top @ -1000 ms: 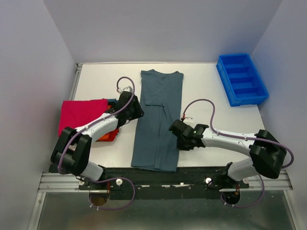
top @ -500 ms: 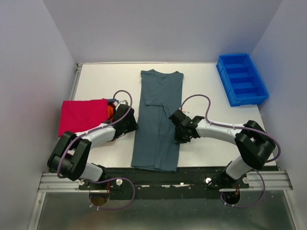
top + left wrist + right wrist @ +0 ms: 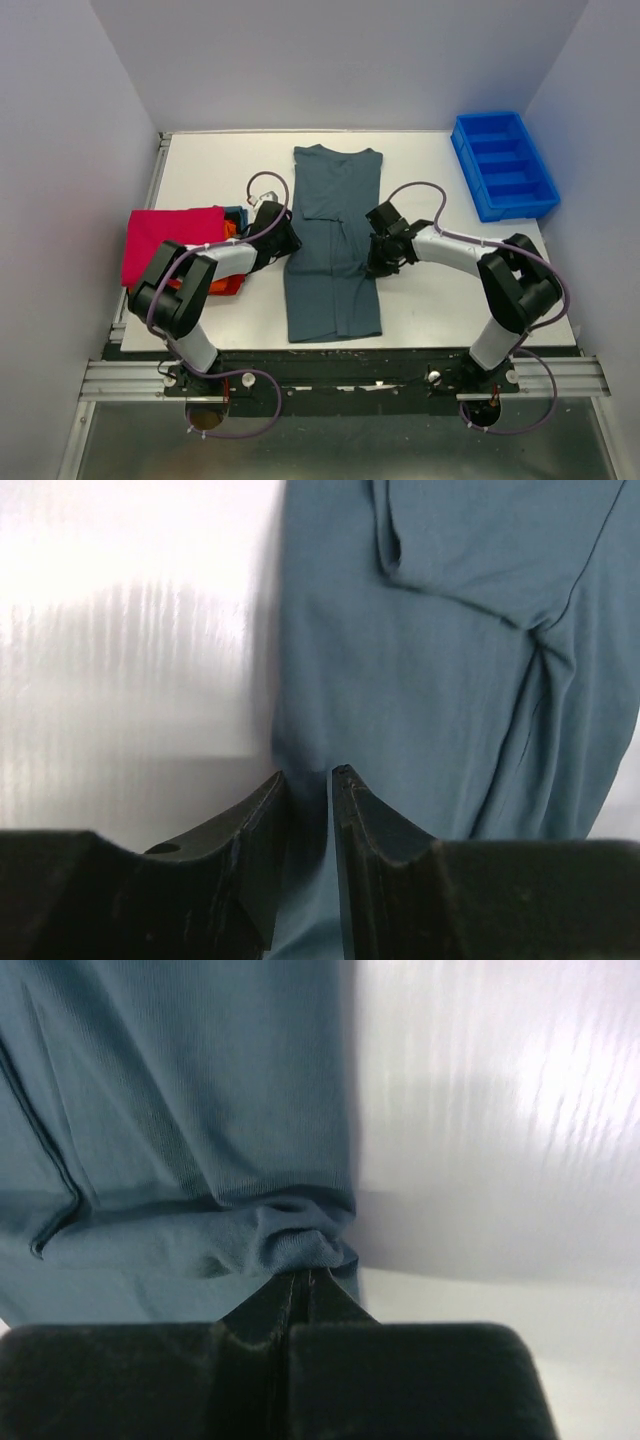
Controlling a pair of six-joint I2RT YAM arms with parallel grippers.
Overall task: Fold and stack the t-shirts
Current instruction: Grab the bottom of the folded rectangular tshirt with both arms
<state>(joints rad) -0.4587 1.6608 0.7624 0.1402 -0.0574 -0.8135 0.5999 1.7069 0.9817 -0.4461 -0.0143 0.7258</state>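
From above, our left hand (image 3: 287, 240) and right hand (image 3: 376, 254) flank the grey-blue t-shirt (image 3: 335, 190) mid-frame; only wrist views show each clamped on its edge.

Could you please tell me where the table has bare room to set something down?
Bare table shows between the grey-blue t-shirt and the blue tray, beyond the crimson-pink t-shirt at far left, and nearward of the right arm. Crowded: the left end effector and right end effector pinching the shirt's edges.
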